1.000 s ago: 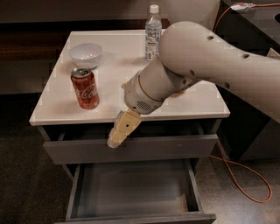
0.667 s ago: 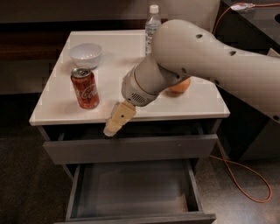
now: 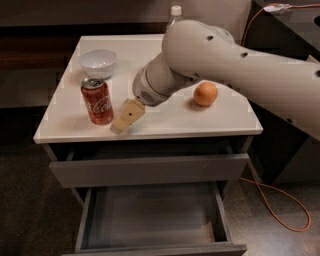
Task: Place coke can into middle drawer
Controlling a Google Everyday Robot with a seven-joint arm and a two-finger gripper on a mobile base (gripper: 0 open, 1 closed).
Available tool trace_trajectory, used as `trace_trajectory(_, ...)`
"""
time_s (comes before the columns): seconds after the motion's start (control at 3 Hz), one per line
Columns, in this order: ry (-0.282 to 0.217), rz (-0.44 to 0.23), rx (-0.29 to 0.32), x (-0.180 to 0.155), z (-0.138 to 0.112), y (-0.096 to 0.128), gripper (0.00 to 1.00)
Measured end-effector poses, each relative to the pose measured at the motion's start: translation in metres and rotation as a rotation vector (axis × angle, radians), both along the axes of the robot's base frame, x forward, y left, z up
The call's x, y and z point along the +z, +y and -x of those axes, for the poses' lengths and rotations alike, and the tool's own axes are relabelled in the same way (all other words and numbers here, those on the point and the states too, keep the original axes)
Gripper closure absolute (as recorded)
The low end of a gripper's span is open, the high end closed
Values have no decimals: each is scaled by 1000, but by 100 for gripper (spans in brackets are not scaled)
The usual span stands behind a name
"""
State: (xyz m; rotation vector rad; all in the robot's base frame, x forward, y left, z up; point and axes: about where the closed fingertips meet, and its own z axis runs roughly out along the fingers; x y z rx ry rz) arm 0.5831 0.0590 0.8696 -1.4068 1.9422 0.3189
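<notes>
the big white robot arm (image 3: pixel 240 60) reaches in from your right across the white square tabletop (image 3: pixel 200 125) of the dark grey cabinet. since a second ago it has swung left and drawn back from the front edge, so the tan gripper (image 3: pixel 126 117) now hangs low over the top, tip angled down and to the left. you cannot tell from here whether it is spread or closed, and it holds nothing.

below and in front of the gripper, the plain dark grey middle drawer (image 3: pixel 150 222) stands pulled out with its tray bare. the partly open grey top drawer sits between it and the tabletop.

left of the gripper and further back is the white round bowl (image 3: pixel 98 62). the small red aluminium coke can (image 3: pixel 97 101) stands upright just left of the gripper tip, close but apart.

that swing has also uncovered a round orange fruit (image 3: pixel 205 94), well to the gripper's right. behind the arm, only the white cap of a clear plastic bottle (image 3: pixel 175 12) shows.

so you are closing on the can. the grasp is not yet made, and the drawer is ready.
</notes>
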Motion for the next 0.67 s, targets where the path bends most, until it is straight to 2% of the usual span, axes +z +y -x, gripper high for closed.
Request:
trace_trajectory(0.33,0,-38,-3,3,-17,15,0)
trace_trajectory(0.67,7,-71,26,5,-22,37,0)
